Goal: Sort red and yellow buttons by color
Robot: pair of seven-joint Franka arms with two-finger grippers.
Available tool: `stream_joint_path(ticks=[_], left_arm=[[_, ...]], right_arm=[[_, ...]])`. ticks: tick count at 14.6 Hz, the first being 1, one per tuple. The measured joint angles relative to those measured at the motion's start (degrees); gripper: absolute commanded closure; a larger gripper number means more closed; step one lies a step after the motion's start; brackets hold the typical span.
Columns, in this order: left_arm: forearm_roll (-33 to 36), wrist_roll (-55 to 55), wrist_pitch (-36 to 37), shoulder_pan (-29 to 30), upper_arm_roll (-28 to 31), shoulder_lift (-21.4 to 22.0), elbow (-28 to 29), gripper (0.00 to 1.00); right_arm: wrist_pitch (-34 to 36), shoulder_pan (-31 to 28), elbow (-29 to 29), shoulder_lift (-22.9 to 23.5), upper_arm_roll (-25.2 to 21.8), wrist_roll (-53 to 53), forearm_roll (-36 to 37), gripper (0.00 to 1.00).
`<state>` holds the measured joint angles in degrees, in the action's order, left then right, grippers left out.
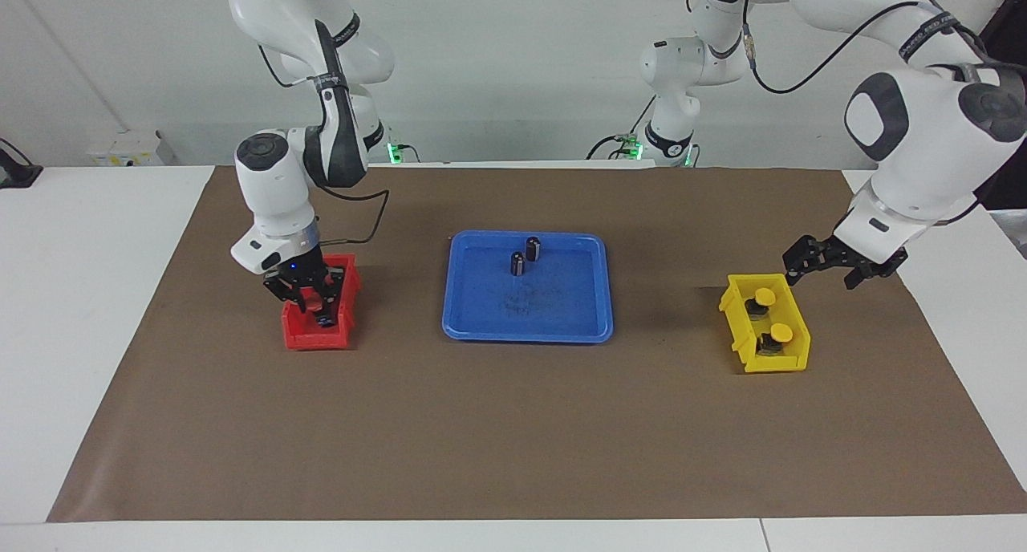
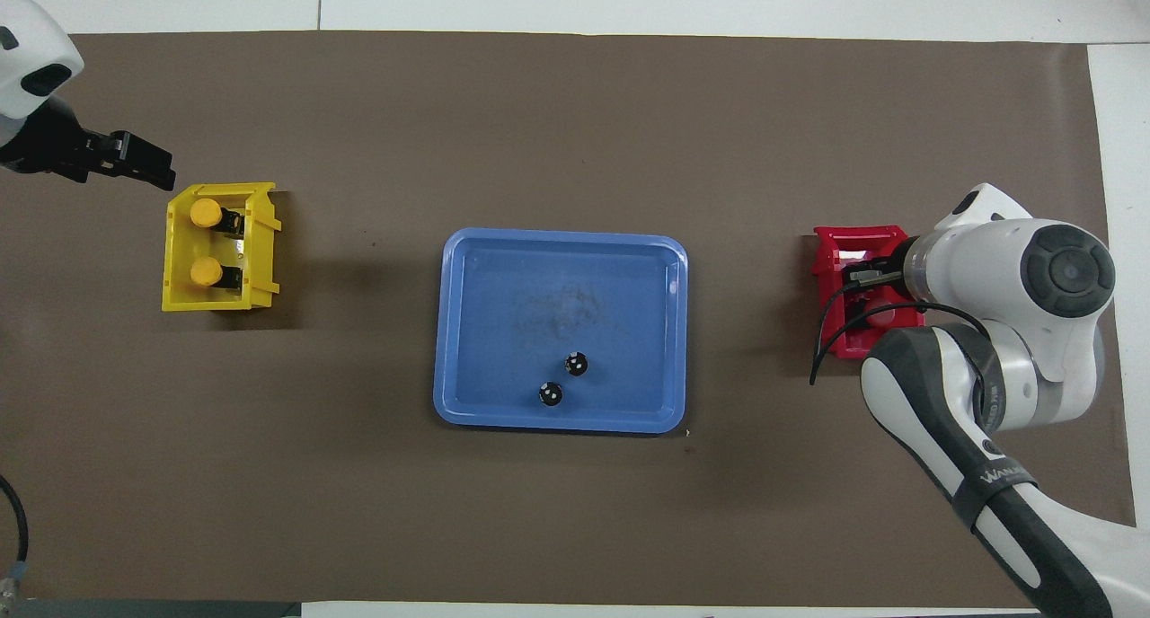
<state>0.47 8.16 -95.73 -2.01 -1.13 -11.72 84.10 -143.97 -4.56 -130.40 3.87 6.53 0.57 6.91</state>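
Note:
Two yellow buttons (image 1: 765,296) (image 1: 781,332) lie in the yellow bin (image 1: 770,366) toward the left arm's end of the table; both show in the overhead view (image 2: 206,212) (image 2: 206,271). My left gripper (image 1: 830,267) is open and empty, in the air beside that bin. My right gripper (image 1: 309,299) is down inside the red bin (image 1: 317,342), with a red button (image 1: 308,302) right at its tip. The overhead view shows a red cap (image 2: 876,315) in that bin (image 2: 831,241). The arm hides the rest of the bin, and I see no second red button.
A blue tray (image 1: 481,327) sits mid-table on the brown mat. Two small dark cylinders without coloured caps (image 1: 533,249) (image 1: 517,264) stand in its part nearest the robots. The mat lies bare around the tray and both bins.

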Motion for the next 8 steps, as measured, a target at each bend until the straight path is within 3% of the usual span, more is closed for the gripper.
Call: stream_joint_path(ticks=[3,8], left_arm=[[-0.09,0.0,4.74,-0.48,-0.08,4.93,-0.21,0.0],[-0.11,0.0,11.47,-0.58,-0.07,10.25,-0.22,0.0]], right_arm=[[0.98,0.0,1.11,0.01,0.01,0.0,0.0,0.01],[19.69,0.01,14.75,-0.33,0.22,0.0,0.0,0.01]])
